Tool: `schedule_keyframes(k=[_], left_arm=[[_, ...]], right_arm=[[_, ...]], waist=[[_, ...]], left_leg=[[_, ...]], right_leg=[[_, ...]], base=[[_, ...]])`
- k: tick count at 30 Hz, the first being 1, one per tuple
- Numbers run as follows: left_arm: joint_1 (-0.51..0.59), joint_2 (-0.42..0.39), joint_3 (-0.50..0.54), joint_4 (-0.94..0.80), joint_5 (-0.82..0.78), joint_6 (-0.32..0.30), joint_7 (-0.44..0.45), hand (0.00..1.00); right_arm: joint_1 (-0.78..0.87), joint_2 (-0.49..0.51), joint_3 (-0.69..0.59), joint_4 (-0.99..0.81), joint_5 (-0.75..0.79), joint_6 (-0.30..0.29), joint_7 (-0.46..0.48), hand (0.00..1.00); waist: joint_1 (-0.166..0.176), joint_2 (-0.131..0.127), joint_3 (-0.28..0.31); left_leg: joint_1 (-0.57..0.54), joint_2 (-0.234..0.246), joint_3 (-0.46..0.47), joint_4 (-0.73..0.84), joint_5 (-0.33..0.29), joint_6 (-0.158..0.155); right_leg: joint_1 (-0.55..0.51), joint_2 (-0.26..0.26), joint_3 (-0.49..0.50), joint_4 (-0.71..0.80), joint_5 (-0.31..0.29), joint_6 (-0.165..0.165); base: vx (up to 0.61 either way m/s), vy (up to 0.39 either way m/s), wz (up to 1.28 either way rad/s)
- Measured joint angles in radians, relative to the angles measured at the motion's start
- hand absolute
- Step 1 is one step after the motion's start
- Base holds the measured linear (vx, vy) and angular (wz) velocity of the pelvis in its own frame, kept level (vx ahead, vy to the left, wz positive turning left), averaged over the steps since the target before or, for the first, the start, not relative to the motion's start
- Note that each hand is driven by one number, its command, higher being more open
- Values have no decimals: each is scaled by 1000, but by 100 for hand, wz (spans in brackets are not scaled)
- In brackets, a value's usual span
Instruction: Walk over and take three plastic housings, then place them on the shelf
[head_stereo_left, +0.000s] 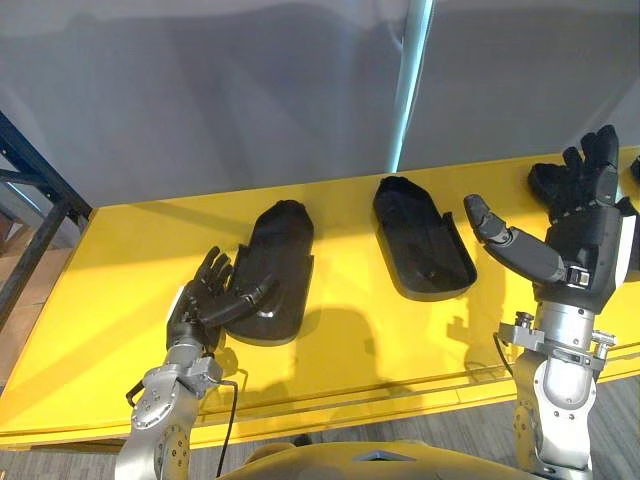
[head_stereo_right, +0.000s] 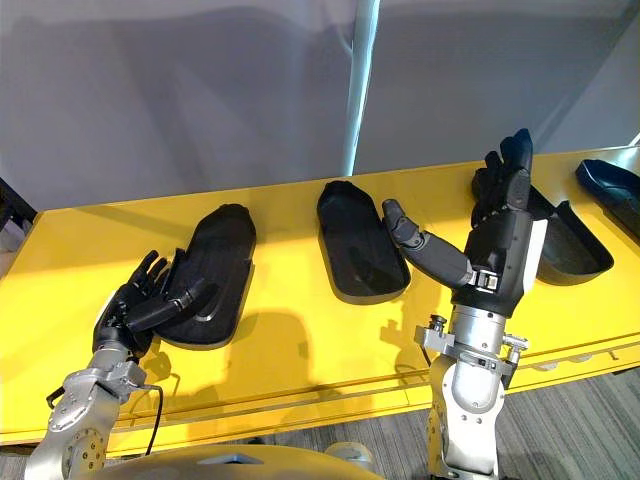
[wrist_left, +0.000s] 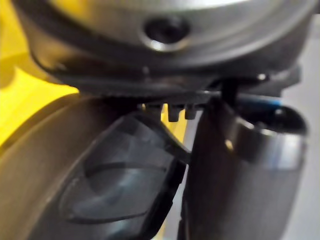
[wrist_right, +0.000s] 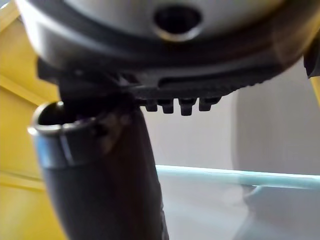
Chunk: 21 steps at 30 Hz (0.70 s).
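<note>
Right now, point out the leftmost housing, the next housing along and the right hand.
leftmost housing (head_stereo_left: 285, 225), left eye view, far rounded end.
next housing (head_stereo_left: 425, 250), left eye view, hollow inside.
right hand (head_stereo_right: 498, 248), right eye view, palm.

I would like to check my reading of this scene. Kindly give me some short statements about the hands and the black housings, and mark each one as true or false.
1. The leftmost housing lies on a yellow surface. True.
2. The right hand holds a housing. False: it is raised above the surface, open, with nothing in it.
3. The left hand touches the leftmost housing. True: its thumb lies across it.
4. The middle housing is stacked on the leftmost housing. False: the two lie apart, with bare yellow between them.
</note>
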<state>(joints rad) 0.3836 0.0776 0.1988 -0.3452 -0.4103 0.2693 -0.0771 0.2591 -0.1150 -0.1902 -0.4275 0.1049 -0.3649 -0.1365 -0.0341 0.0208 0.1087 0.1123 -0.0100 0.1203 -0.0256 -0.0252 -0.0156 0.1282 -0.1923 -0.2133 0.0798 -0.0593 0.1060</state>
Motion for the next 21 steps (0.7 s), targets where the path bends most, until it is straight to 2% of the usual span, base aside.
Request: schedule_keyframes(k=[12, 21], left_arm=[[-49, 0, -76, 3, 54, -6, 96, 100], [-65, 0, -86, 4, -60, -9, 102, 100]], right_arm=[[-10, 0, 50, 0, 0, 4, 10, 100], [-37, 1, 68, 1, -1, 4, 22, 100]], waist=[[-2, -1, 4], [-5, -10, 20]], left_leg=[[3, -1, 1, -17, 13, -1], [5, -1, 4, -17, 15, 3]], right_leg=[[0, 2, 0, -11, 2, 3], [0, 2, 2, -12, 2, 3]], base=[[0, 0, 0], [0, 0, 0]])
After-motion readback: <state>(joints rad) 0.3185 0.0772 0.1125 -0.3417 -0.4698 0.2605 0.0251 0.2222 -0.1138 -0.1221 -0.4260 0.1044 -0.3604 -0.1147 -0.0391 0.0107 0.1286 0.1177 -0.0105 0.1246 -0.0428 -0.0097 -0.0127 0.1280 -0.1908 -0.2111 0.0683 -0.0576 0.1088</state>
